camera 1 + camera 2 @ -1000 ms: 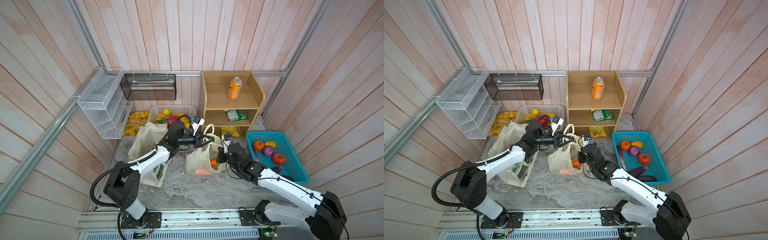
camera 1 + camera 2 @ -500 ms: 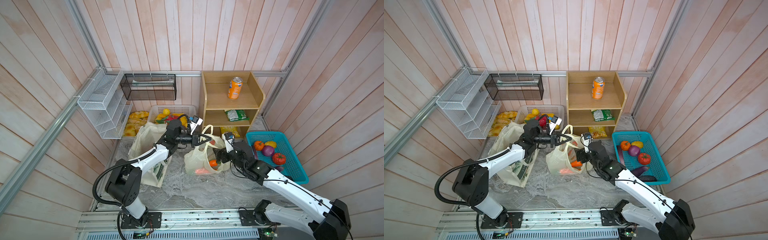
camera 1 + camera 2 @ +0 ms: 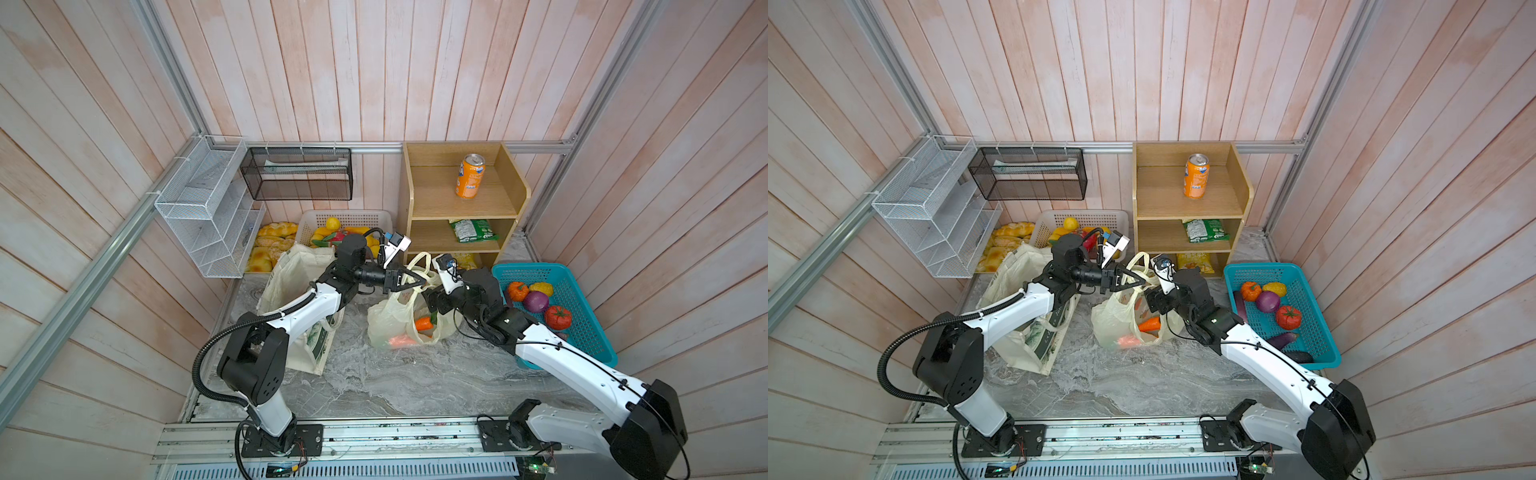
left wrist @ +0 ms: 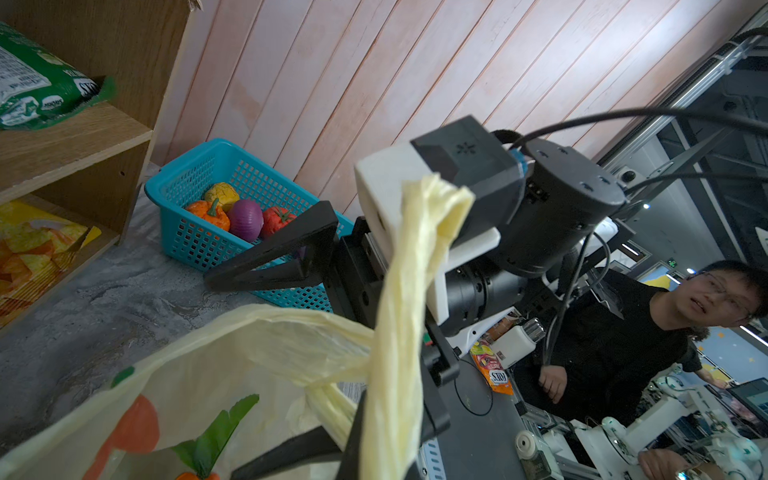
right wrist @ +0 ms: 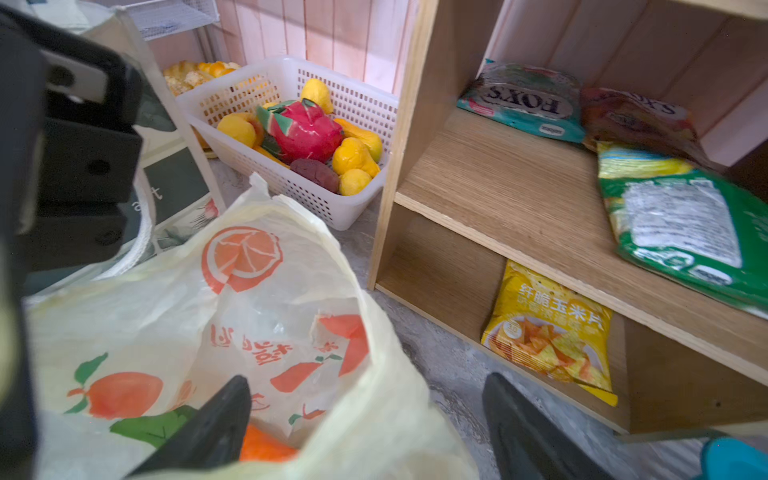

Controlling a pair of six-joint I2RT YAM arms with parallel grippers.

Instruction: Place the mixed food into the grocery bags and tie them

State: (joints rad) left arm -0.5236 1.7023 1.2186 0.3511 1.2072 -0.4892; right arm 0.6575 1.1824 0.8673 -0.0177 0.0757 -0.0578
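— There's the switch! The left gripper [image 3: 419, 282] has just snapped tight on the twisted loop handle [image 4: 399, 324] of the thin pale-yellow plastic bag printed with oranges [image 3: 388, 320], mid-frame in both top views.

— And the right gripper [image 5: 368, 384] has flung itself wide in the same beat; a second ago it was pinched closed. In its wrist view both black fingers straddle the bag's mouth, gripping nothing.

— Looks like a handover to me. The left wrist view shows that rope of yellow film running between the left claw's fingers, loop end poking out beyond.

— Cargo check: orange toy carrots with green tops [image 3: 423, 323] are inside, showing through the film at the bag's lower right.

— The boxy cream canvas tote with green print [image 3: 291, 270] slumps left of centre, partly hidden by the left arm. The red can and purple packet? Can't spot either.

— My read: this bag's loaded and we're into the tying. The free right claw seems placed to fetch the other handle.

— Thin film, though. Pull too hard and it may tear.
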